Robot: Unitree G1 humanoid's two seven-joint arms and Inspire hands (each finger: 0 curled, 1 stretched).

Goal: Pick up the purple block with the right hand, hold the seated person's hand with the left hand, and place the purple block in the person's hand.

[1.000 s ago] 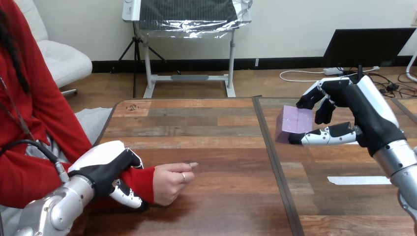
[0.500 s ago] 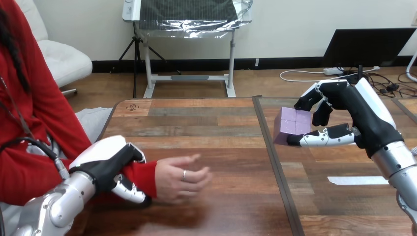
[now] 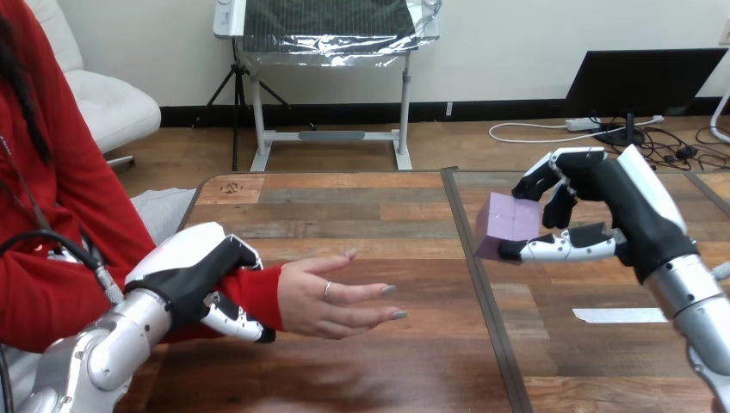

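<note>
- We see one purple block [image 3: 510, 225], a matte cube with faint creases across its faces. It is pinched in the right robot hand [image 3: 621, 206] over the right part of the tabletop [image 3: 344, 215] and is tilted in the grip.
- There are two robot hands in all, each black with glossy white shells and a silver forearm.
- The right robot hand is closed on the block, with its fingers [image 3: 538, 179] hooked over the top edge and its thumb laid along the lower side.
- The left robot hand [image 3: 194, 274] wraps the person's wrist over a red sleeve [image 3: 258, 294]. Its fingers curl across the top and its thumb tucks underneath.
- One person's hand [image 3: 331, 297] reaches in from the view's left, just above the wood. Its fingers are stretched out and loosely spread toward the block, and it is well apart from the block.
- The tabletop is made of long wooden planks in mixed browns. One dark seam [image 3: 473, 258] splits it into two panels, and the block sits just right of that line.
- One flat white strip of tape [image 3: 618, 316] lies on the right panel, near the right forearm.
</note>
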